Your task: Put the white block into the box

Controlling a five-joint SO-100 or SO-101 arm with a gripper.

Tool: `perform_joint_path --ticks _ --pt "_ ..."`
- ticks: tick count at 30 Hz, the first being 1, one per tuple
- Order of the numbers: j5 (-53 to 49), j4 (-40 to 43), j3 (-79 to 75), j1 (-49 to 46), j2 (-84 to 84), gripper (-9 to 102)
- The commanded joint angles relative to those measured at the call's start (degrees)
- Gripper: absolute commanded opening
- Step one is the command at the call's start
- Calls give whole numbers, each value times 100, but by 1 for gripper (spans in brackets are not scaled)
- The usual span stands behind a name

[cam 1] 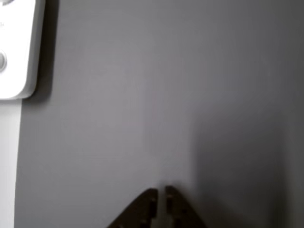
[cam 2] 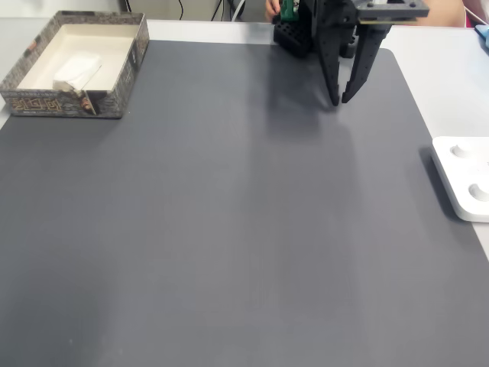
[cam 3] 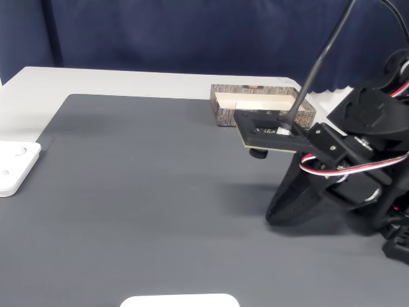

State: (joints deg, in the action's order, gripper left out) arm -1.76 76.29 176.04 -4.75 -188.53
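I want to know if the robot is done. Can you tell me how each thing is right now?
white block: lying inside the box, nothing holding it.
box: open on top, standing at the mat's corner.
gripper: empty, fingertips nearly together, pointing down above the mat.
grey mat: flat on the table.
white device: lying flat at the mat's edge.
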Motion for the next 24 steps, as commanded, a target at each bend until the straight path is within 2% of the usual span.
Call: perform_joint_path --ticks 1,24 --pt "9 0 114 105 -193 -2" --pt "-35 0 114 220 -202 -2"
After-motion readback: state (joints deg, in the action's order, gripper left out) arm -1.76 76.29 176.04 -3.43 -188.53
